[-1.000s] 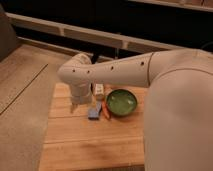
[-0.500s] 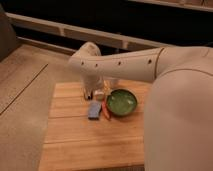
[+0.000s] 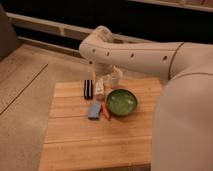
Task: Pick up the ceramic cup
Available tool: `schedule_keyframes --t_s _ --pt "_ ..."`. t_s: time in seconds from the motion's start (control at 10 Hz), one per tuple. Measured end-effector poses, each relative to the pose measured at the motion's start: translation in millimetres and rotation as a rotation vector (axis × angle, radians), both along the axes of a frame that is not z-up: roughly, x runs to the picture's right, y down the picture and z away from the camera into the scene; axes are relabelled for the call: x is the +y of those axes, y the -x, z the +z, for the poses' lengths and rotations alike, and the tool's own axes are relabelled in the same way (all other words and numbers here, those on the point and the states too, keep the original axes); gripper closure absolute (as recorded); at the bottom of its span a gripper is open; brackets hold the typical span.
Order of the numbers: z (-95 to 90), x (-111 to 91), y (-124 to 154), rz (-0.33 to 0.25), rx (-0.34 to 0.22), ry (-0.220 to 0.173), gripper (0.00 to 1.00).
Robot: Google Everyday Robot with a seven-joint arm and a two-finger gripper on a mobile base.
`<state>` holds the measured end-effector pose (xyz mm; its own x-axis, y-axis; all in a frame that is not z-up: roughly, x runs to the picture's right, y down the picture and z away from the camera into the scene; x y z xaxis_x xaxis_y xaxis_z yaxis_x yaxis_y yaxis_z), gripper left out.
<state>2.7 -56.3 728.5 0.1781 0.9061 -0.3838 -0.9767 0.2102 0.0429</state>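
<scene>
Nearest on the wooden table (image 3: 75,145), well short of my gripper (image 3: 109,71), lie a blue sponge (image 3: 94,111) and an orange item (image 3: 105,110) touching it, with the green bowl (image 3: 121,102) just beside them. Farther back, left of my gripper, stand a black striped block (image 3: 88,88) and a small white bottle (image 3: 100,86). Well below my gripper sits the ceramic cup (image 3: 116,78); my gripper is part open.

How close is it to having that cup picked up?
Not yet. Done: the arm reaches over the far side of the table. In hand: the gripper hangs well above the cup, which stands on the table. Left: lowering to it, gripping it and lifting.
</scene>
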Motion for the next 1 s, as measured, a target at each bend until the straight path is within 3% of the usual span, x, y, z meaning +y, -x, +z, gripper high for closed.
schedule_keyframes --t_s 0.3,0.5,0.6,1.0 --pt "3.0 1.0 -9.7 -0.006 0.026 0.006 0.35" --pt "17.3 -13.3 -43.5 -0.021 0.087 -0.019 0.35" --pt "26.4 -24.7 -53.0 -0.034 0.083 -0.043 0.35" --pt "66.7 -68.3 -54.8 -0.072 -0.061 -0.13 0.35"
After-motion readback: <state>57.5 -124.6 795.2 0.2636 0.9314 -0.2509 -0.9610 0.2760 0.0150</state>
